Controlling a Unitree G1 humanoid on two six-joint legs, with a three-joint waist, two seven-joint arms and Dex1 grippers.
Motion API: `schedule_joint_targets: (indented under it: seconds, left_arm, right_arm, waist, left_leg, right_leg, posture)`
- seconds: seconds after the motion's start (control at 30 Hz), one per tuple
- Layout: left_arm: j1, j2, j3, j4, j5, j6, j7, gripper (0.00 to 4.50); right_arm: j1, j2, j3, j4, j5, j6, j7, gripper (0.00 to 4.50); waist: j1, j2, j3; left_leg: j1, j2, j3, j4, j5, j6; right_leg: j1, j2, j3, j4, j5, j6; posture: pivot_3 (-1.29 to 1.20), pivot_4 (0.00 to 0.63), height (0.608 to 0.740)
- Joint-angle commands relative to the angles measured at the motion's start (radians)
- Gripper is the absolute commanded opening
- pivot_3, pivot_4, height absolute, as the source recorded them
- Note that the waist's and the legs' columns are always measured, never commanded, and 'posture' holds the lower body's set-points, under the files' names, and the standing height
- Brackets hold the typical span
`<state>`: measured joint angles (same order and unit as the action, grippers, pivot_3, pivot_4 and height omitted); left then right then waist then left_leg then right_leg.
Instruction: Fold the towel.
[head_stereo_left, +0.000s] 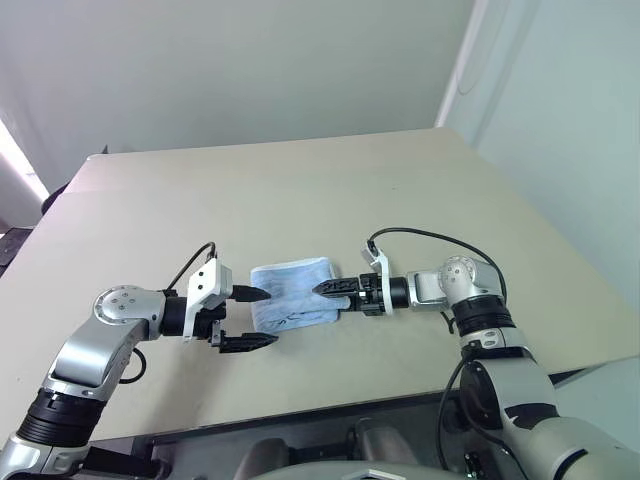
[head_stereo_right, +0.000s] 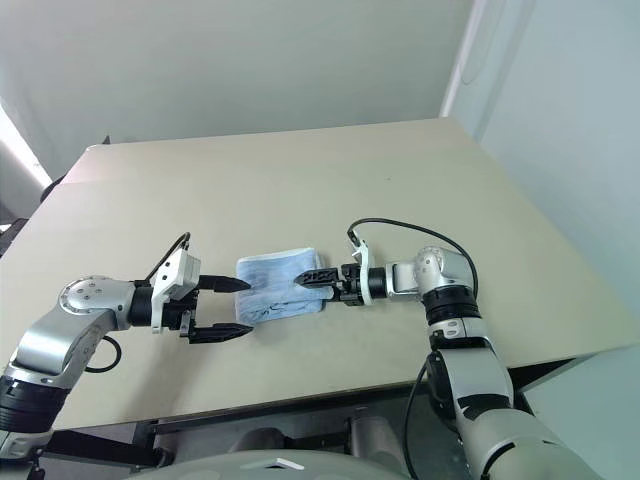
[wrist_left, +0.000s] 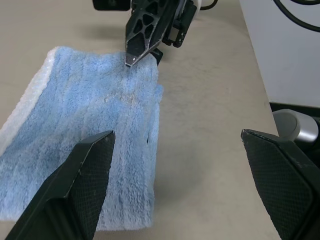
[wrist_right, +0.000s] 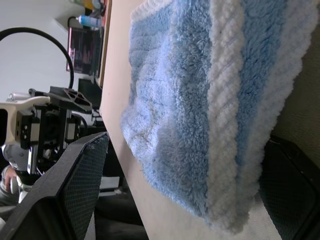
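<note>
The light blue terry-cloth towel (head_stereo_left: 293, 294) lies folded mid-bench (head_stereo_left: 300, 190), soft, light and floppy; best pinched at its whitish stitched edge. Left gripper (head_stereo_left: 249, 318) and right gripper (head_stereo_left: 335, 291) flank it, fingers spread, holding nothing.

The two eye views look from the head, forward and down on the beige table (head_stereo_left: 300, 180); both share the folded towel (head_stereo_left: 292, 293) at the lower centre. The left wrist view looks along its fingers (wrist_left: 75, 195), very near the towel. The right wrist view sits even nearer, with the towel's border at upper right.
</note>
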<state>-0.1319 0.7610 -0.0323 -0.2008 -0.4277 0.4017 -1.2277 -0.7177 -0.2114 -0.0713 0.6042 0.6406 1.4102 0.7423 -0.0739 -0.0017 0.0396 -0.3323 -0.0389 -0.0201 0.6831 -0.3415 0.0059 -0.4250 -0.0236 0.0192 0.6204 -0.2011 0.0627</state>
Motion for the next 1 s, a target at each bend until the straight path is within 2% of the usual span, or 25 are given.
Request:
schedule_joint_targets:
  seconds: [0.03, 0.13, 0.33, 0.47, 0.5, 0.67, 1.0]
  left_arm:
    - [-0.010, 0.012, 0.036, -0.009, -0.014, -0.018, 0.007, 4.27]
    - [-0.014, 0.013, 0.038, -0.001, -0.009, -0.023, 0.010, 4.31]
    - [-0.026, 0.014, 0.045, 0.017, -0.008, -0.029, 0.014, 4.31]
    - [-0.033, 0.015, 0.044, 0.035, -0.007, -0.035, 0.014, 4.31]
    - [-0.035, 0.015, 0.044, 0.040, -0.006, -0.036, 0.014, 4.31]
    - [-0.039, 0.018, 0.057, 0.069, -0.006, -0.039, 0.018, 4.31]
    - [-0.060, 0.004, 0.058, 0.106, -0.009, -0.044, 0.022, 4.31]
  right_arm:
    - [-0.010, 0.035, 0.023, 0.037, -0.027, -0.009, -0.018, 4.50]
    - [-0.016, 0.047, 0.035, 0.025, -0.028, 0.003, -0.011, 3.64]
    - [-0.023, 0.075, 0.052, 0.001, -0.038, 0.016, -0.013, 1.44]
    - [-0.034, 0.073, 0.037, -0.020, -0.027, 0.029, -0.007, 0.14]
    - [-0.035, 0.070, 0.034, -0.025, -0.024, 0.033, -0.004, 0.03]
    - [-0.036, 0.013, -0.051, -0.094, 0.029, 0.090, 0.008, 0.03]
    - [-0.143, -0.106, -0.442, -0.163, 0.068, 0.150, -0.187, 0.03]
  waist:
    - [0.000, 0.000, 0.000]
    - [0.001, 0.000, 0.000]
    - [0.003, 0.001, 0.000]
    - [0.002, -0.001, -0.001]
    - [0.002, -0.001, 0.000]
    - [0.005, 0.002, 0.001]
    - [0.017, 0.002, 0.002]
  left_leg:
    - [0.001, 0.000, 0.000, 0.000, 0.000, 0.000]
    - [0.003, 0.002, 0.000, 0.000, 0.000, 0.000]
    - [-0.004, 0.004, -0.001, -0.001, 0.000, 0.000]
    - [-0.004, 0.004, -0.001, 0.000, 0.000, 0.000]
    - [-0.003, 0.004, 0.000, 0.000, 0.000, 0.000]
    - [-0.004, 0.004, -0.001, 0.000, 0.000, 0.000]
    - [-0.008, 0.001, 0.000, -0.001, 0.000, 0.000]
  right_leg:
    - [0.000, 0.001, 0.000, 0.000, 0.000, 0.000]
    - [0.002, 0.004, 0.002, 0.000, 0.000, 0.000]
    - [-0.006, 0.007, 0.003, 0.000, 0.002, -0.005]
    - [-0.005, 0.006, 0.003, -0.001, 0.003, -0.006]
    - [-0.004, 0.005, 0.003, -0.001, 0.003, -0.006]
    - [-0.005, 0.006, 0.002, -0.001, 0.002, -0.006]
    - [-0.007, 0.002, 0.002, -0.004, 0.003, -0.005]
  posture:
    - [0.00, 0.000, 0.740]
    - [0.00, 0.000, 0.740]
    - [0.00, 0.000, 0.740]
    - [0.00, 0.000, 0.740]
    - [0.00, 0.000, 0.740]
    - [0.00, 0.000, 0.740]
    - [0.00, 0.000, 0.740]
